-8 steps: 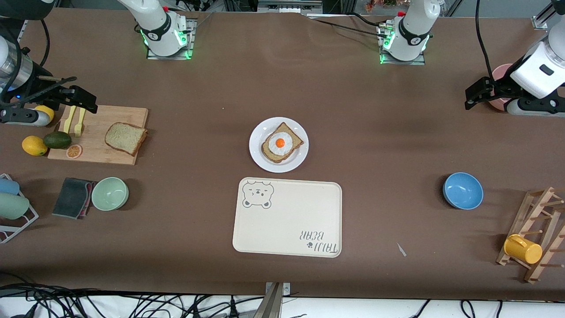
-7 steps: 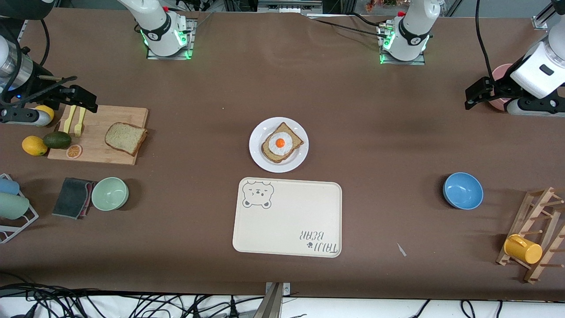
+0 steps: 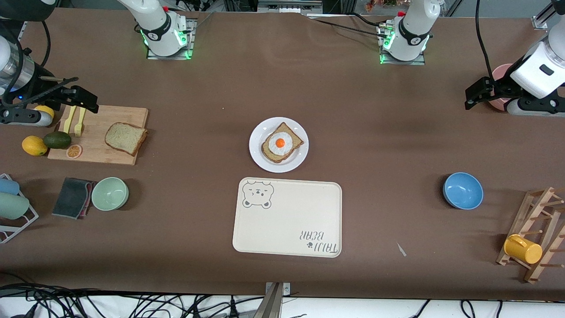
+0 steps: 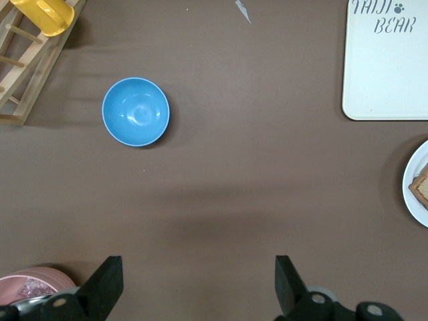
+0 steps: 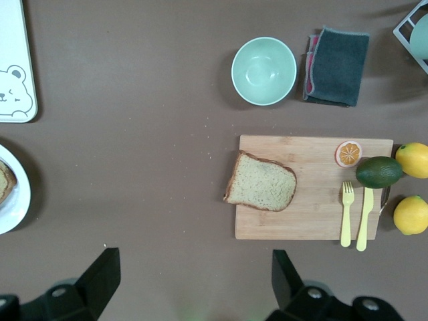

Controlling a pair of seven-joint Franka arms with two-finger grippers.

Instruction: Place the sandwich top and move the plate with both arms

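Note:
The sandwich top, a plain brown bread slice, lies on a wooden cutting board toward the right arm's end of the table. It also shows in the right wrist view. The white plate at mid-table carries a bread slice with a fried egg. My right gripper is open and empty, up in the air by the board's edge. My left gripper is open and empty, over bare table at the left arm's end.
A cream bear tray lies nearer the camera than the plate. A yellow fork and knife, an orange slice, an avocado and lemons are on or by the board. A green bowl, grey cloth, blue bowl, pink dish and wooden rack stand around.
The right arm's wrist has shifted very slightly. Nothing else has moved.

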